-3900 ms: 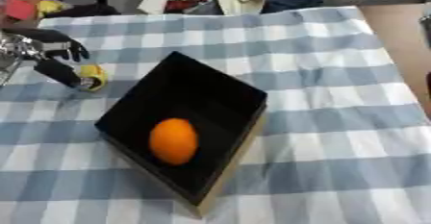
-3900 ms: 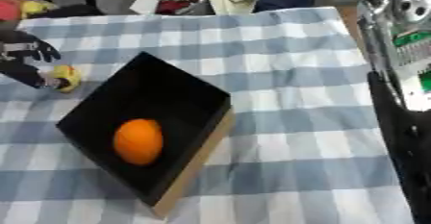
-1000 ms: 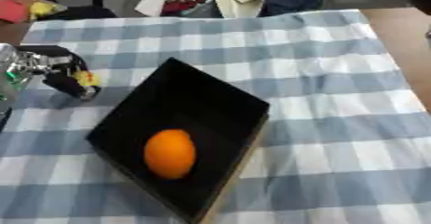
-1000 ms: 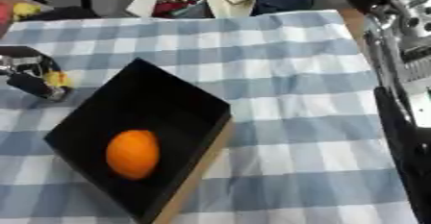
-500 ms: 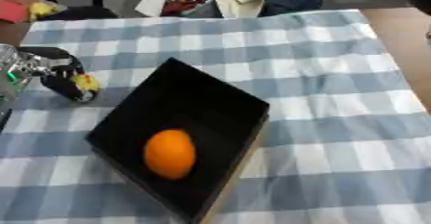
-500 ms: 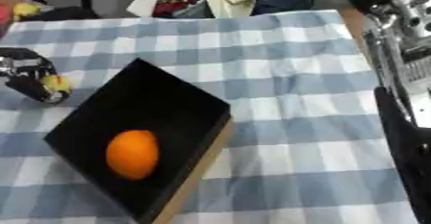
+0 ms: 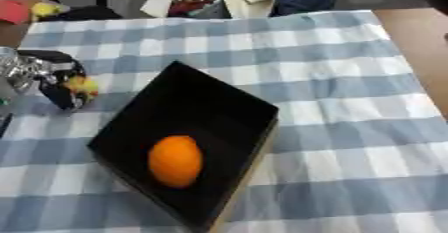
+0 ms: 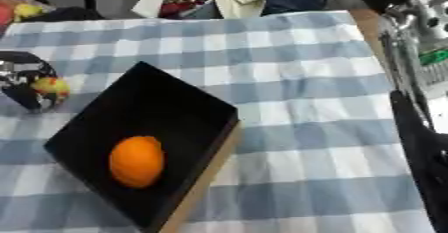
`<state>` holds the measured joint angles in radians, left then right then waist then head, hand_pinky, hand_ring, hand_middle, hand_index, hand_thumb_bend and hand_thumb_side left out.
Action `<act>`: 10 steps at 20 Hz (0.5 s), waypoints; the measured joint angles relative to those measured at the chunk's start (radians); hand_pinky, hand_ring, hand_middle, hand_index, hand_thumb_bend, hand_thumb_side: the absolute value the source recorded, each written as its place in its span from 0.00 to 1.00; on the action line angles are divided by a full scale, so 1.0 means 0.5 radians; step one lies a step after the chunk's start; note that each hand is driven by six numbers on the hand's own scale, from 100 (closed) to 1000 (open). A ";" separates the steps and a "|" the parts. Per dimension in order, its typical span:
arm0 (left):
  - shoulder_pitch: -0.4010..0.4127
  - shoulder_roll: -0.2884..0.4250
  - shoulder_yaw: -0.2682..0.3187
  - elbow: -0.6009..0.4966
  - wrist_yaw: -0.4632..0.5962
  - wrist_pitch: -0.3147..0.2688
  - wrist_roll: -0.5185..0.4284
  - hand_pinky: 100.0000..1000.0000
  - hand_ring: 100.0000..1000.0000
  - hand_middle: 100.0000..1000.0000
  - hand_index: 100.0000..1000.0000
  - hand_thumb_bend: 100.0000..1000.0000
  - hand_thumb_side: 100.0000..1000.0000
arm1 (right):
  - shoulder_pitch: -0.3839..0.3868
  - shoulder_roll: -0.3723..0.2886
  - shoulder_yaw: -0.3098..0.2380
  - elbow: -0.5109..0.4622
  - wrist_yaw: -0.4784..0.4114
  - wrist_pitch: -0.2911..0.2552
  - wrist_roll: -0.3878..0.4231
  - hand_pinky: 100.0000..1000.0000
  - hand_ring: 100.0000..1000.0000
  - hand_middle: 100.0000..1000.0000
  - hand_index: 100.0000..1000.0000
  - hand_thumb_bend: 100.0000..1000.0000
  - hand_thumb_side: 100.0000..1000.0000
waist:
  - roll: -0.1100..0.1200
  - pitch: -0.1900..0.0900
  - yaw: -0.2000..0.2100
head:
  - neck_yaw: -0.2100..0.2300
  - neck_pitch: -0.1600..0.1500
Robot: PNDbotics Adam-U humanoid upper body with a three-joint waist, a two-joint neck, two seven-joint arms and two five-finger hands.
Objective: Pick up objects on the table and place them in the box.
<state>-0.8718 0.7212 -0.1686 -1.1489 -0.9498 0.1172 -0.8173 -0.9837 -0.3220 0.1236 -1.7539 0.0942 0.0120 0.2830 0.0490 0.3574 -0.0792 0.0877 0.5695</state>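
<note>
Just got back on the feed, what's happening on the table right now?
The left hand is at the left edge of the checked tablecloth, its fingers curled round a small yellow object with a bit of red on it, right beside the black box. An orange already lies inside the box. The yellow object is not yet in the box. The right arm shows along the right edge of the right eye view, and its hand is partly in sight.

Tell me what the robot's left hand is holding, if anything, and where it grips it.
The left hand has its fingers curled round a small yellow object, left of the black box; the exact contact spot cannot be told.
</note>
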 measured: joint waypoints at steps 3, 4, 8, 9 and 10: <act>-0.003 0.000 0.000 -0.036 0.050 0.020 -0.001 0.38 0.57 0.50 0.73 0.00 0.17 | 0.016 0.002 0.000 -0.003 0.000 0.002 0.000 0.94 0.85 0.78 0.93 0.00 0.87 | 0.003 -0.005 0.001 | 0.000 0.000; -0.005 0.000 0.000 -0.048 0.060 0.029 0.000 0.38 0.57 0.50 0.73 0.00 0.16 | 0.017 0.004 -0.001 -0.004 0.000 0.003 0.000 0.94 0.85 0.78 0.93 0.00 0.87 | 0.005 -0.010 0.001 | 0.000 0.000; -0.024 0.002 0.001 -0.123 0.071 0.057 0.017 0.36 0.56 0.49 0.72 0.00 0.16 | 0.034 0.017 -0.001 -0.017 -0.002 0.012 -0.005 0.94 0.85 0.78 0.93 0.00 0.86 | 0.010 -0.030 0.005 | -0.002 0.001; -0.029 0.002 0.002 -0.149 0.071 0.062 0.023 0.36 0.56 0.48 0.72 0.00 0.16 | 0.035 0.018 -0.001 -0.020 -0.002 0.013 -0.005 0.94 0.85 0.78 0.93 0.00 0.86 | 0.010 -0.034 0.008 | -0.003 0.003; -0.034 0.003 0.003 -0.176 0.072 0.066 0.028 0.35 0.55 0.48 0.71 0.00 0.19 | 0.039 0.018 -0.001 -0.024 -0.003 0.014 -0.006 0.94 0.85 0.78 0.93 0.00 0.86 | 0.010 -0.037 0.009 | -0.004 0.004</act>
<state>-0.8886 0.7229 -0.1672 -1.2370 -0.9136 0.1504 -0.8031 -0.9642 -0.3130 0.1229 -1.7657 0.0928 0.0191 0.2800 0.0540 0.3390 -0.0745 0.0855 0.5713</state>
